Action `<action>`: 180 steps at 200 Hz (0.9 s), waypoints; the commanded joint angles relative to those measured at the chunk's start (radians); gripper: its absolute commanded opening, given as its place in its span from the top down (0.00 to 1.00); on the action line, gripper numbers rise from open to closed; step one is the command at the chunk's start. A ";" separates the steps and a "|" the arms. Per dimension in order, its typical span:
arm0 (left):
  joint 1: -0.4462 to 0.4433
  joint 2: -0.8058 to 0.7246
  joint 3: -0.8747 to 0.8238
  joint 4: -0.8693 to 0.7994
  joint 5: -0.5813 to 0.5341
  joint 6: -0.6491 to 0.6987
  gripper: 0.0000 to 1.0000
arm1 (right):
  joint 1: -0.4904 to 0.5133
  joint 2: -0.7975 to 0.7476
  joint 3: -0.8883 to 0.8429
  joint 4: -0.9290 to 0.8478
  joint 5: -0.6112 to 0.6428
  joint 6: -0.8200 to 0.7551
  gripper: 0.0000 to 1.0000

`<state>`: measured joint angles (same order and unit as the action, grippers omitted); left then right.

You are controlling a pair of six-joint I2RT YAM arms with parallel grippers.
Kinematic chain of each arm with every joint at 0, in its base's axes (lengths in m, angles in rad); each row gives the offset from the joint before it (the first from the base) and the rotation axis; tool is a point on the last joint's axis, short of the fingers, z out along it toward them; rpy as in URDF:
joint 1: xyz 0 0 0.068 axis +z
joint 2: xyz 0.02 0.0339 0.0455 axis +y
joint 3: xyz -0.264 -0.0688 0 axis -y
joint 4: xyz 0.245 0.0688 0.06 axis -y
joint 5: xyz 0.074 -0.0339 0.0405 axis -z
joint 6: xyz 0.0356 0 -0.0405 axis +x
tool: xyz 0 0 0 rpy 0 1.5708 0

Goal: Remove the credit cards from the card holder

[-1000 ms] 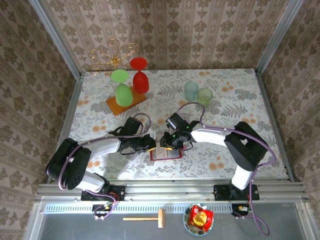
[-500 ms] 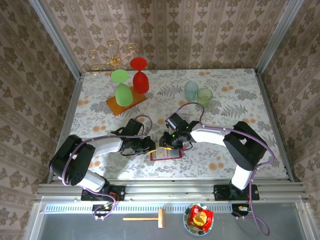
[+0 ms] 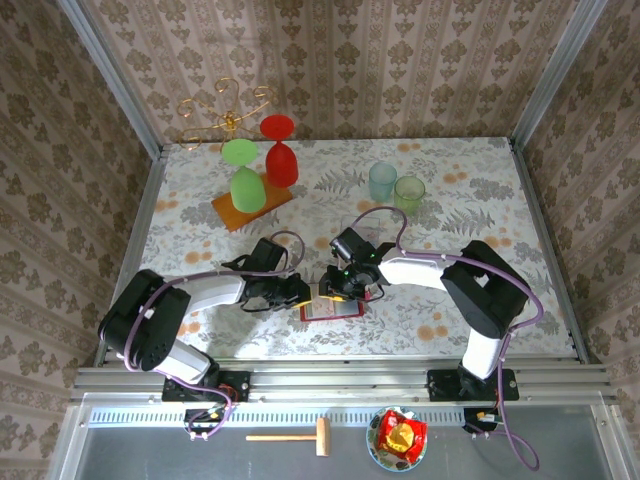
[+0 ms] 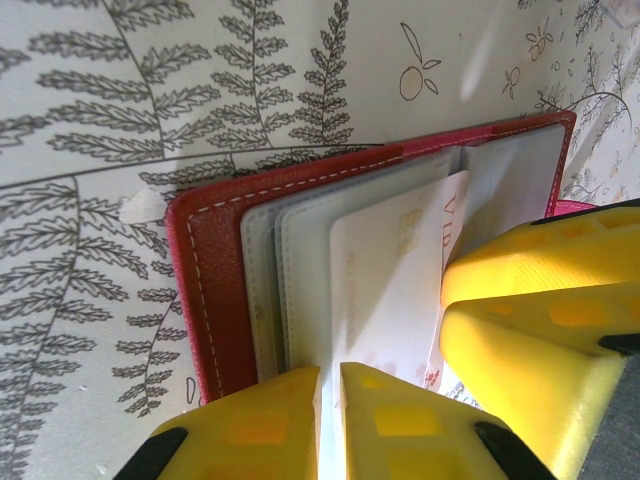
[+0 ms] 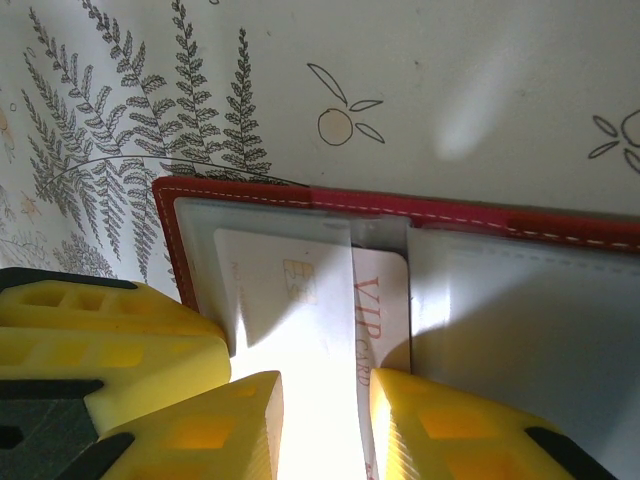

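Worktop (image 3: 460, 200): flat, under a matte cloth printed with grey ferns and small orange fruit
Arms: we see the left arm (image 3: 215, 290) and the right arm (image 3: 420, 270) reach in from either side and meet near the front middle of the worktop
Card holder (image 3: 335, 312): a small red case lying open and flat on the cloth, right under the two sets of jaws; the cover looks like grained leather, with pale stitching and rounded corners
Pockets (image 4: 262, 290): greyish clear sleeves, thin and glossy, layered inside the cover
Pale card (image 4: 385, 270): thin, stiff and rectangular, partly under a clear sleeve, with its bare part out in the light
Markings: red VIP lettering (image 5: 368, 320) and a faint chip (image 5: 298, 281)
Left jaws: pinched almost together, and we judge them not yet to be gripping the card's near edge
Right jaws: standing a little apart over the card's other side; we cannot tell whether they touch it
Step in hand: by our reading, the first card is about to be gripped and drawn out of its sleeve while the holder is steadied
Next move: we judge it calls for a straight, low pull along the sleeve, with the red cover pinned so that it does not slide or fold shut
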<state>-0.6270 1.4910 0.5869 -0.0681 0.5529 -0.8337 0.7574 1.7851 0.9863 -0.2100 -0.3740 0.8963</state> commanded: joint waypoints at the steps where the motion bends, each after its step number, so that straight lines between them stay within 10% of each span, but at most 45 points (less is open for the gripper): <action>1: -0.004 0.006 0.001 -0.036 -0.020 0.025 0.86 | 0.002 0.003 -0.003 -0.050 0.037 -0.011 0.71; 180: -0.003 0.006 0.036 -0.053 -0.015 0.027 0.86 | -0.008 -0.038 -0.004 -0.034 0.044 -0.030 0.71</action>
<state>-0.6270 1.4933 0.5926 -0.0765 0.5526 -0.8330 0.7563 1.7718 0.9867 -0.2493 -0.3374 0.8742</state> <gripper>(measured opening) 0.136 0.296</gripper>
